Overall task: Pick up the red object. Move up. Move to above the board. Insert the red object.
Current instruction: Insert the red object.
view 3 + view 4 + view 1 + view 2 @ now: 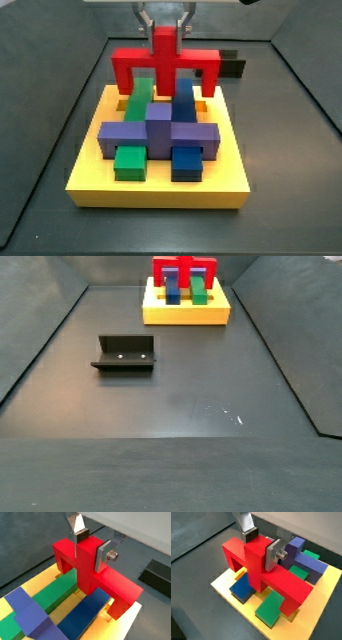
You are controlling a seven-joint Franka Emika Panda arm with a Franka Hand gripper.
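Legible text, labels, brands, numbers, signs: I find none in any view.

- Gripper (91,543), at the red object's upright stub: I read no marking on its silver plates.
- Red object (163,62): plain faces.
- Board (160,188): plain yellow faces.
- Fixture (124,353), at about 8 o'clock from the board: unmarked.

The tool (164,22) grips the upright stub of the red object (164,63), over the far end of the board (160,185). Under the arch the green block (55,592) and blue block (83,612) fill the slots. The purple block (158,134) blocks the near side of the board. The fixture (124,354) stands well apart from the board, with open floor (187,406) around it.
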